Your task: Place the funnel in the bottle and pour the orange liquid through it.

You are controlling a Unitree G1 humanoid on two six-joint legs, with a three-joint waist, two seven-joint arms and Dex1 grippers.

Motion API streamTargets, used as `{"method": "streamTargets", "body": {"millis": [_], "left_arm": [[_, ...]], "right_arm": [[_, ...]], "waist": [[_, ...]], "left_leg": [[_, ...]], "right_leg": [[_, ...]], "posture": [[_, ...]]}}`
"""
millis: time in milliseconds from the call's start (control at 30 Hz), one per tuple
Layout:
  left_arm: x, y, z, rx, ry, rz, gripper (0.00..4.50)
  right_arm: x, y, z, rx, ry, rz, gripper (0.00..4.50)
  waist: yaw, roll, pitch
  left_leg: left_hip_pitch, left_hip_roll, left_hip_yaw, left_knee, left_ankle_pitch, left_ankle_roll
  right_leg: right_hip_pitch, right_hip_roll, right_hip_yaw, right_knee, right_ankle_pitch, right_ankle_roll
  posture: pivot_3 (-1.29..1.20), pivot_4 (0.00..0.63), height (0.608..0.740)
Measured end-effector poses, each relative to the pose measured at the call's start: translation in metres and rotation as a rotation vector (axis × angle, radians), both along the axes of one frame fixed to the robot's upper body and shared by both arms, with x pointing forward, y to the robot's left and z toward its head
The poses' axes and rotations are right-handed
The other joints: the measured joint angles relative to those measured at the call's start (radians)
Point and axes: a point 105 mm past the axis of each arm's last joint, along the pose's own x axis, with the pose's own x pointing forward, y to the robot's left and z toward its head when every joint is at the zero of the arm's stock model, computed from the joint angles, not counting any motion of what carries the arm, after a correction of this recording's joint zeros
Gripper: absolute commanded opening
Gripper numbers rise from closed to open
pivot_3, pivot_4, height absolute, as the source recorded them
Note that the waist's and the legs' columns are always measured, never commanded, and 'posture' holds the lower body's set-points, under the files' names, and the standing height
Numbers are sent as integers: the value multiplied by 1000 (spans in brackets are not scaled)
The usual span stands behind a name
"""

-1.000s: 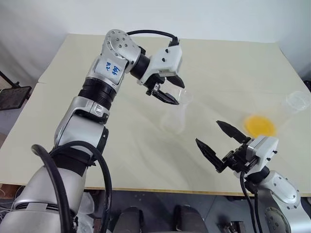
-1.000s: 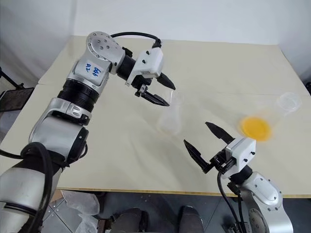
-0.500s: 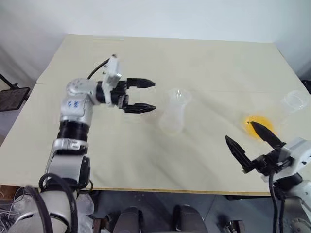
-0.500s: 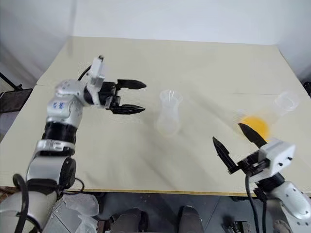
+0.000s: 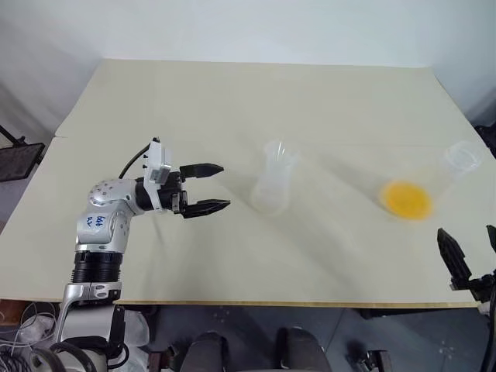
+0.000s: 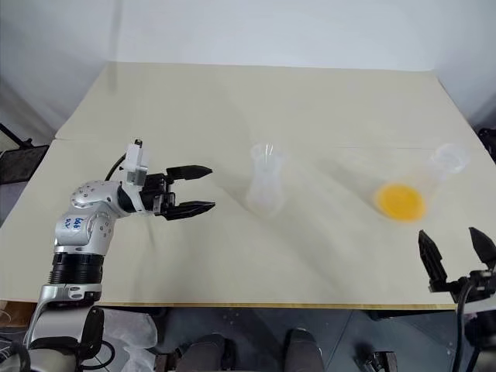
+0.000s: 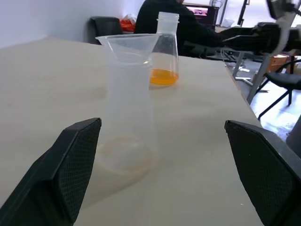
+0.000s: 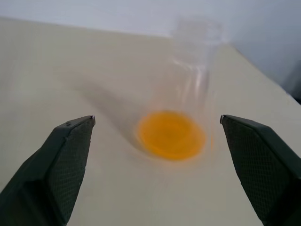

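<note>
With the funnel (image 7: 128, 43) seated in the bottle (image 6: 263, 186), pouring comes next. The right gripper (image 6: 457, 256), fingers spread and empty, should close squarely on the flask of orange liquid (image 6: 401, 201) at its eleven o'clock. The left gripper (image 6: 194, 190) waits spread at the bottle's nine o'clock.

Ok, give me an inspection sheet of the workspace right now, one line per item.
Surface: cream table, dry, no spill seen.
Job's things: funnel seated in the bottle; orange liquid sits in the broader flask, unpoured.
Clutter: nothing seen.
Grippers: left gripper open, beside the bottle, apart from it; right gripper open at the table's near edge, facing the broader flask.
Cables: black cable at the left wrist, off the table.
Surroundings: a seated person and chairs beyond the table.
</note>
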Motion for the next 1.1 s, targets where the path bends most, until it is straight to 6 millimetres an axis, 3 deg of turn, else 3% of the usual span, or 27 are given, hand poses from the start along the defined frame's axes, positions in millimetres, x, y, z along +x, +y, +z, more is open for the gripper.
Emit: {"method": "streamTargets", "body": {"millis": [433, 833, 1100], "left_arm": [[-10, -8, 4, -17, -3, -14, 4469], [-15, -9, 7, -18, -20, 4, 4469], [-17, -9, 11, -17, -36, 14, 4469]], "right_arm": [[61, -25, 32, 102, 4, -18, 4500], [105, -31, 27, 131, 36, -14, 4500], [123, -31, 32, 120, 11, 10, 4500]], "waist": [[3, 2, -1], [1, 3, -1], [0, 3, -1]], "left_leg": [[0, -1, 1, -1, 0, 0], [-1, 0, 5, -2, 0, 0], [-2, 0, 6, -2, 0, 0]], "right_leg": [[0, 0, 0, 0, 0, 0], [-1, 0, 0, 0, 0, 0], [-2, 0, -1, -1, 0, 0]], "posture": [[0, 150, 740], [0, 150, 740], [0, 150, 740]]}}
